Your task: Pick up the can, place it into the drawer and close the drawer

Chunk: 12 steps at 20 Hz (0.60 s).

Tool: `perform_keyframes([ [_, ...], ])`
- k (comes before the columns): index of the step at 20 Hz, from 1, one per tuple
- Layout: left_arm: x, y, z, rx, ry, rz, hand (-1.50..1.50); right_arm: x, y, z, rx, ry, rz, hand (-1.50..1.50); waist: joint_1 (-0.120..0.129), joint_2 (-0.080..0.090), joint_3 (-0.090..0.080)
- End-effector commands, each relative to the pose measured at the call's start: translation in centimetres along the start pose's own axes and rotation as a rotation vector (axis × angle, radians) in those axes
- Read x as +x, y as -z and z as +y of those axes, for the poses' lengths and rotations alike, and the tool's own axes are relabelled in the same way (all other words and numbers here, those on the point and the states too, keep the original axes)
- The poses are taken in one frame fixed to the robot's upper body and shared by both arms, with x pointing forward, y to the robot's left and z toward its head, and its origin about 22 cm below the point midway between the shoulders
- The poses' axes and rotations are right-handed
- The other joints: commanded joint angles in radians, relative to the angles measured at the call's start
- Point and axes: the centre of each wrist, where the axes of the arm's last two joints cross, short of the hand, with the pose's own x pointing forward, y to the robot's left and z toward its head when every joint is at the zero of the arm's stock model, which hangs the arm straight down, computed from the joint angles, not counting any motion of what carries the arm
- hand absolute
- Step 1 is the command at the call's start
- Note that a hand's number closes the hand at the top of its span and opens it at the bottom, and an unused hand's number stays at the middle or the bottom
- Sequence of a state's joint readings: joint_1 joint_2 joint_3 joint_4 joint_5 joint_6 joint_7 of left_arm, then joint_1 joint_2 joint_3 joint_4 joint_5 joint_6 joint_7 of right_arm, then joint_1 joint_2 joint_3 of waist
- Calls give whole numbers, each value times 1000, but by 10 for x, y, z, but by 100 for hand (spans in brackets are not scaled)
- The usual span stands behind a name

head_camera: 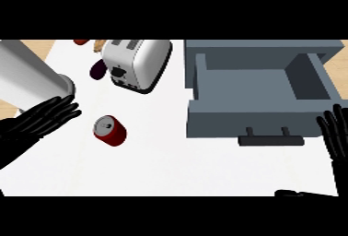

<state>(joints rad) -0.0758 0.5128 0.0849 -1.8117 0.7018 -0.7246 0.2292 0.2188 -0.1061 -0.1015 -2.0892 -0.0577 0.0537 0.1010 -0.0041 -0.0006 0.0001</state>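
Hidden / cut off:
- Right hand: only partly in view at the right edge, the rest cut off. Fingers straight, pointing up the view, holding nothing. It sits just right of the drawer's front corner; cannot tell if it touches.
- A small black part shows at the lower edge. Cannot tell which part of the hand it is.
- Behind the toaster: a dark purple object, mostly hidden, and a reddish thing cut by the upper edge. Neither can be identified.
- A large white cylindrical object fills the upper left corner and covers the tabletop beneath it.

Task thing:
- Can: red, on the tabletop left of centre, below the toaster and well apart from the drawer.
- Its silver end with the tab faces up and toward the upper left. The long axis appears to run from upper left to lower right. Cannot tell whether it stands upright or is tipped.

Hands and drawer:
- Left hand: fingers straight and spread, holding nothing. Tips point toward the can, near it, with a strip of white tabletop between.
- The drawer is pulled open, with its dark handle on the near face.
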Motion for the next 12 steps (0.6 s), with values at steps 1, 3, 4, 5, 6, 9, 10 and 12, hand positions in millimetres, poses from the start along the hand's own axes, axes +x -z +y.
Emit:
perform_keyframes([
  [1, -16, 1, 4, 40, -24, 32, -150, -7, -9, -7, -4, 16, 6, -150, 0, 0, 0],
  [3, -12, 8, 8, 35, -6, 32, -150, 0, -15, -4, -3, 9, 9, -150, -1, 0, 0],
  [4, -5, 11, 13, 12, -12, 14, -150, -13, 7, 2, -8, 4, -2, -150, 2, 1, 0],
  [5, -24, 5, 24, 29, -22, 22, -150, 10, -9, -2, 1, 2, 7, -150, -2, 1, 0],
  [6, -33, 34, 11, 18, 8, 45, -150, -9, -14, -1, -9, 13, 10, -150, -6, 1, 0],
  [9, -43, 24, 26, 12, -12, 49, -150, -11, -13, -15, 10, -3, 3, -150, -3, 1, 0],
  [10, -56, 44, 7, 15, -6, 30, -150, -12, 0, -7, -8, -11, 1, -150, -2, 2, 0],
  [12, -65, 44, 6, 18, 7, 46, -150, -7, 0, -13, -7, -19, 10, -150, -2, 1, 0],
])
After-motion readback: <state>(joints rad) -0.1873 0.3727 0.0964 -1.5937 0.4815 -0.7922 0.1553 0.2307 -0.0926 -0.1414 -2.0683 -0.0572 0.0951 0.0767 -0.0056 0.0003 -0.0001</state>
